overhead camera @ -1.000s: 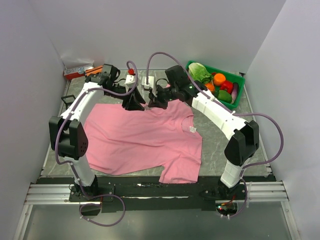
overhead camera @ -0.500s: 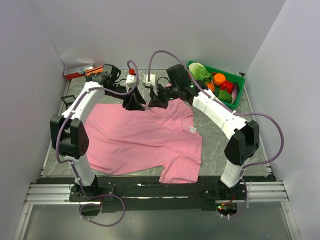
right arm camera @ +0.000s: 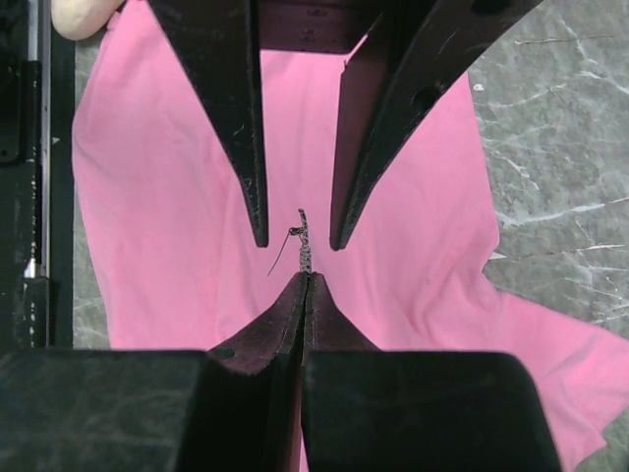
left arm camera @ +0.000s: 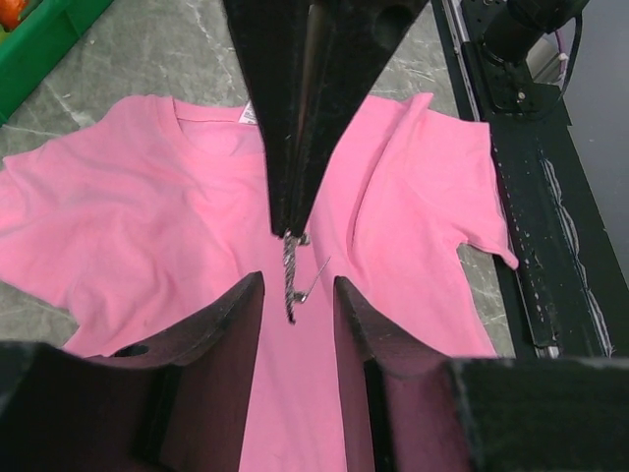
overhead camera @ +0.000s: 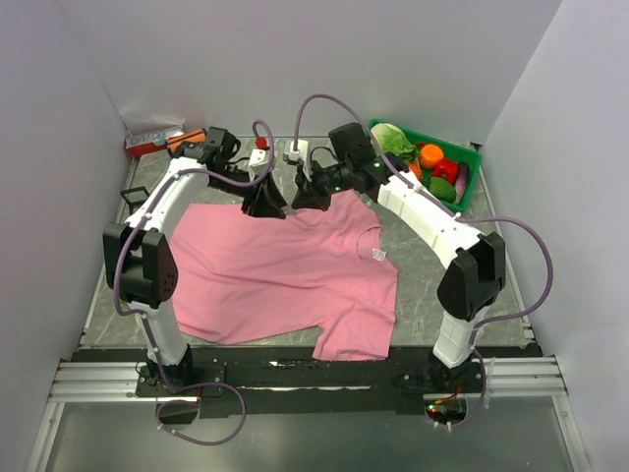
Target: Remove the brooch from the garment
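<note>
Since a second ago little has shifted: the right arm's wrist has edged toward the far wall, and the left claw [left arm camera: 298,290] has drawn its fingers somewhat closer together. Across the grey tabletop [overhead camera: 432,295] the garment [overhead camera: 275,275] lies spread flat, and both arms meet above its far hem. That corner is the crowded one. The green bin [overhead camera: 474,157] of vegetables sits just to the right, the claws' own white sockets [overhead camera: 293,152] stand near behind, and the walls close in on three sides. Free room lies upward, or over the bare strip between the cloth and the right arm's base. The right claw [right arm camera: 307,280] is clamped shut on the brooch [right arm camera: 304,244], which juts beyond its tips with its thin pin sprung open. The brooch seems to hang clear of the cloth, though I cannot be sure no thread holds it. The left claw stands partly open, one finger on either side of the brooch and touching neither it nor the other claw. The likeliest trouble is a bad squeeze: the left fingers could catch the right claw's tips or the loose pin instead of the brooch's body, twisting it out of a very slight hold. A drop would land so tiny a thing somewhere on the cloth, hard to find. The open pin could also snag the cloth if either claw dips.
</note>
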Controlling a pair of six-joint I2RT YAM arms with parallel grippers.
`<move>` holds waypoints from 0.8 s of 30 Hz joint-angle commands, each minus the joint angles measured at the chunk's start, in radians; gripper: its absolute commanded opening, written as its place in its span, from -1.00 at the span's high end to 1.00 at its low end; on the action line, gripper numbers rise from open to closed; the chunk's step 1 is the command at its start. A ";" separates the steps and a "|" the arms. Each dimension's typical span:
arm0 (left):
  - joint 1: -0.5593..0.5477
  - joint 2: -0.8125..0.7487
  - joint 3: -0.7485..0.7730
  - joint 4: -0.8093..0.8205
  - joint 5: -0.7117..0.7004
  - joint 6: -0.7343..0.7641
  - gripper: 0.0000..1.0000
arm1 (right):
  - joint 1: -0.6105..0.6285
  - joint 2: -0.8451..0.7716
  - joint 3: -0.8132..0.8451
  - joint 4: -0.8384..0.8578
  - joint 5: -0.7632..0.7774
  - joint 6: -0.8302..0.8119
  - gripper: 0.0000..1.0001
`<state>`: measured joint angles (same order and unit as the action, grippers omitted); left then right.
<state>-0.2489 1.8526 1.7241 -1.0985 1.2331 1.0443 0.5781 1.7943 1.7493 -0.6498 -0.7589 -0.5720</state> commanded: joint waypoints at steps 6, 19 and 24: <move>-0.015 0.007 0.063 -0.023 0.034 0.062 0.24 | -0.014 0.020 0.065 0.004 -0.042 0.037 1.00; -0.016 0.022 0.095 -0.090 0.019 0.109 0.08 | -0.020 0.023 0.062 0.010 -0.043 0.052 1.00; -0.015 0.019 0.094 -0.087 0.008 0.143 0.22 | -0.026 0.033 0.073 0.001 -0.062 0.060 1.00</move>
<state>-0.2615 1.8771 1.7844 -1.1671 1.2297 1.1141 0.5682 1.8221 1.7676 -0.6506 -0.7856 -0.5282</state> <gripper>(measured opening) 0.418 0.005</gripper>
